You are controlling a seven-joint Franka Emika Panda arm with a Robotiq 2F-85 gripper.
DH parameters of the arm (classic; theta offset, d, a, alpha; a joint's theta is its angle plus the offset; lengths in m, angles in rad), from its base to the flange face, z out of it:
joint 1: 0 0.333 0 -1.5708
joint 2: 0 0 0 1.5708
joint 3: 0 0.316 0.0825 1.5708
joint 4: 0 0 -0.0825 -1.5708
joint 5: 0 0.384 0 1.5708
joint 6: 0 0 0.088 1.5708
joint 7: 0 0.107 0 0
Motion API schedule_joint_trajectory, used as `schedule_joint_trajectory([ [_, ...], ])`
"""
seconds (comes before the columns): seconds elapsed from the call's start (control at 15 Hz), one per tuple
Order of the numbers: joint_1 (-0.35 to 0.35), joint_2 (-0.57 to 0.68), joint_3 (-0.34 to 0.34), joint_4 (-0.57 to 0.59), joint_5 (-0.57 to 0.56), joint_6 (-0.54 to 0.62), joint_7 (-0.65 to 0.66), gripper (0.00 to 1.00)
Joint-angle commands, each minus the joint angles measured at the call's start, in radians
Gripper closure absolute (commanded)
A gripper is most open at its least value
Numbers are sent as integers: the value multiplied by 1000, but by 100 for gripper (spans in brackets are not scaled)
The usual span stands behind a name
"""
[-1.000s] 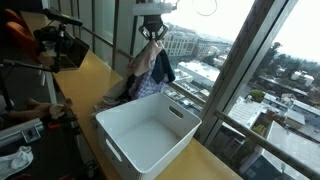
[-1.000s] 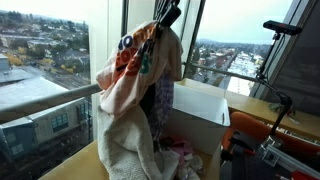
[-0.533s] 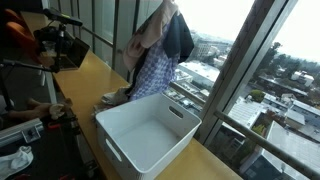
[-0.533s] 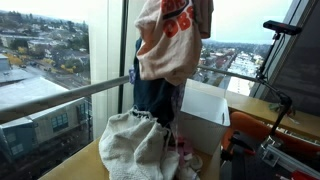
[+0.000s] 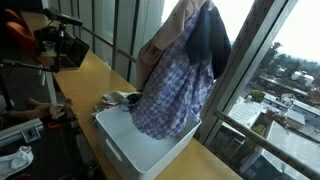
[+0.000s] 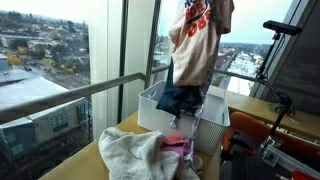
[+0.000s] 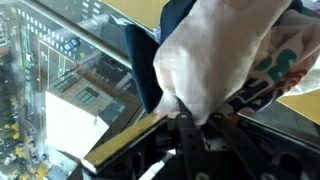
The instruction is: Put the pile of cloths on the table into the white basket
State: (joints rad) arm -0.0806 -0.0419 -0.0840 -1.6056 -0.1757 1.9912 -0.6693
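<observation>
Half done: newly swings a bunch (image 5: 175,95), clamped in the gripper (image 7: 188,120), over the white basket (image 6: 218,110), leaving the pile of cloths (image 6: 135,155) at 8 o'clock.

Bright daylight through the windows (image 5: 262,88), blown-out glare outside, dim backlit foreground, slightly blurred wrist view

Overhead, a bundle of cloths (image 5: 178,85), white, dark blue and lavender-checked, hangs right down into the large white rectangular plastic basket (image 5: 125,150) and blocks the far part of its mouth; the near side is open. On the long light-brown wooden table (image 5: 88,72), a heap of white and pink cloths (image 6: 130,152) lies just beside the basket. A black camera rig (image 5: 58,45) crowds the room side, and a dark slanted window frame (image 5: 240,70) walls off the glass side.
</observation>
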Motion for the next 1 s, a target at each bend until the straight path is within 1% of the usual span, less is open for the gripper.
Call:
schedule_joint_trajectory([
  [0.0,-23,102,-26,19,-2,33,-11,97],
  [0.13,-34,150,-25,2,5,52,-9,97],
  [0.33,-33,201,-8,-56,2,104,9,97],
  [0.53,-14,224,22,-131,3,157,23,97],
  [0.93,45,224,80,-278,-12,195,114,97],
])
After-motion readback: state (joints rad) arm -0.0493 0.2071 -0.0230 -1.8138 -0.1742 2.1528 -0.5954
